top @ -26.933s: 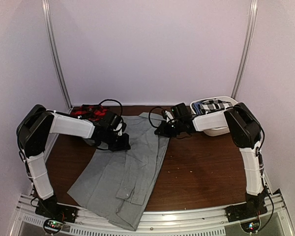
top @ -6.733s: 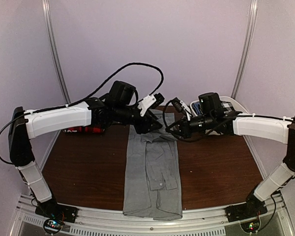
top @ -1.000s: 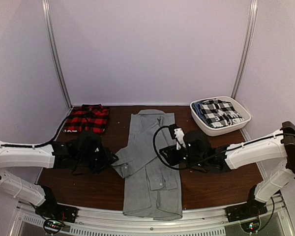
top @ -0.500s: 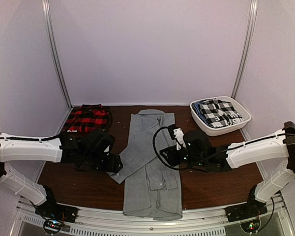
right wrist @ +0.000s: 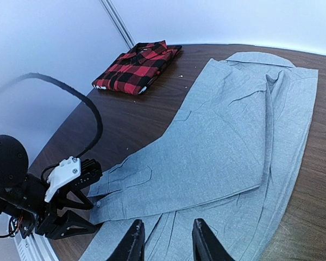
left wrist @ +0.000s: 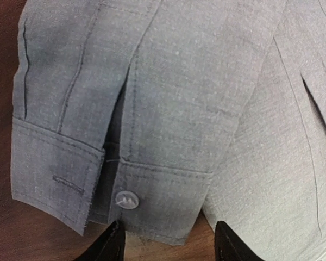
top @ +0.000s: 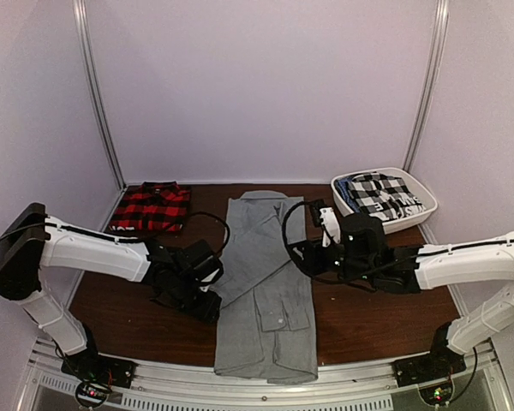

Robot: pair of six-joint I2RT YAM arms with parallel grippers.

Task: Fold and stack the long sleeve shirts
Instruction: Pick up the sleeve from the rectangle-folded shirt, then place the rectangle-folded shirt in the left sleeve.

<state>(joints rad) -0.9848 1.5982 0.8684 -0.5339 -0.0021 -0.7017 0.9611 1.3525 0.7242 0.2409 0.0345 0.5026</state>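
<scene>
Fingers (left wrist: pixel 110 247) of the left gripper (left wrist: pixel 168 249) stand spread at the bottom edge of the left wrist view, the edge of the buttoned cuff (left wrist: pixel 108 190) of the grey shirt (top: pixel 261 282) between them, not yet gripped. In the top view this gripper sits low at the shirt's left edge, lower middle of the frame. The right gripper (right wrist: pixel 165 244) is parted too and holds nothing; its tips show at the bottom of its own view, hanging above the shirt's right side.

That shirt lies flat on the table (top: pixel 360 308) as a long narrow strip running from the bottom centre of the top view up to its collar in the middle. Both sides look folded in. One sleeve slants across the body from upper right down to lower left, its cuff jutting just past the left edge onto bare wood, so the sleeve seems not yet squared.

Farther back, upper left of the table, the red-and-black plaid shirt (top: pixel 152 208) sits as a neat folded square, apparently finished. At upper right a white tub (top: pixel 373 229) holds black-and-white checked cloth.

By my reading the job is roughly midway: one shirt done, the grey one narrowed but needing its cuff tucked, folds along its length, then placing on the plaid one
</scene>
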